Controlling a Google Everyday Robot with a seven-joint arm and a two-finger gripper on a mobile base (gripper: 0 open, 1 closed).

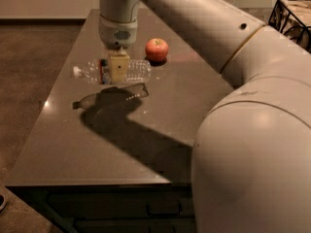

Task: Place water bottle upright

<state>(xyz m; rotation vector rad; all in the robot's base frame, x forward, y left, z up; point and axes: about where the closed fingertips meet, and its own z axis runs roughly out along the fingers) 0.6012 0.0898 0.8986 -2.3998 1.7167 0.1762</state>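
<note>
- The gripper (118, 71) hangs over the grey table (63, 149), and its fingers squeeze the water bottle (137, 72) around the middle.
- The bottle lies flat in the air, with its white cap (76, 72) to the left and its shadow on the table below.
- A red apple (157, 49) sits just behind it.
- One finger hides part of the label.
- The big arm (252, 144) covers the table's right side.
- A wire basket (290, 14) is cut off at the corner.

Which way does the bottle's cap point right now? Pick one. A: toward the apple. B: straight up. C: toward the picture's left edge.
C: the gripper holds the bottle sideways above the table, with the white cap at its left end, away from the apple.
</note>
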